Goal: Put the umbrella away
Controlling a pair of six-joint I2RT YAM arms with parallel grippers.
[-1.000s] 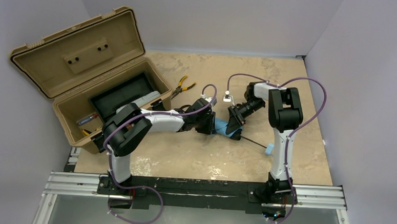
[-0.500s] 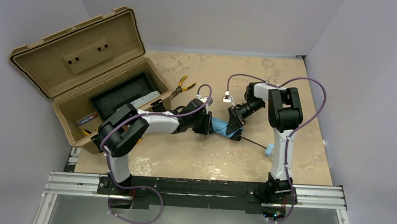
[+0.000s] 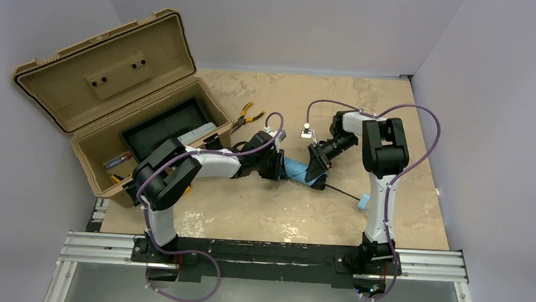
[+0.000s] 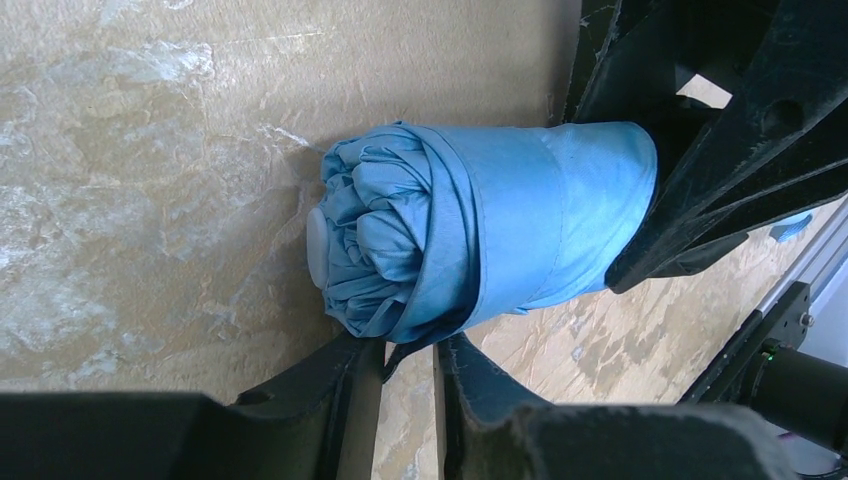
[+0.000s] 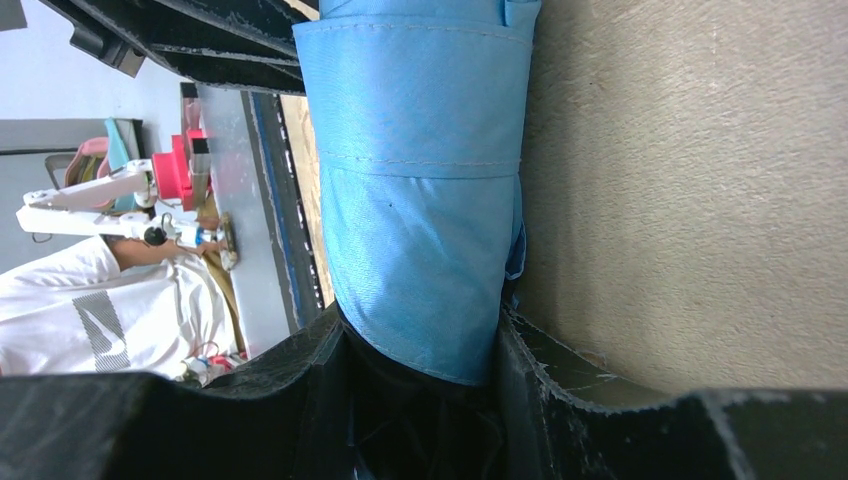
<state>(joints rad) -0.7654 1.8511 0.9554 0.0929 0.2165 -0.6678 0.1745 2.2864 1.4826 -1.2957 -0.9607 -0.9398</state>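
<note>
Top external view: nearest, toward the right of the counter (image 3: 282, 217), a small blue handle (image 3: 364, 200) is seen. A thin black shaft (image 3: 341, 191) runs from it, farther and leftward, to the rolled sky-blue bundle of the umbrella (image 3: 296, 170) at mid-counter. The bundle is flanked by both hands, the left hand (image 3: 277, 168) at its left end and the right hand (image 3: 314, 169) at its right end. In the right wrist view the right hand's fingers are clamped on both sides of the bundle. In the left wrist view the left hand's fingers stand narrowly apart with the bundle's edge at their tips; whether fabric is pinched cannot be told. Farther left, pliers (image 3: 245, 118) lie beside an open tan toolbox (image 3: 109, 80).
</note>
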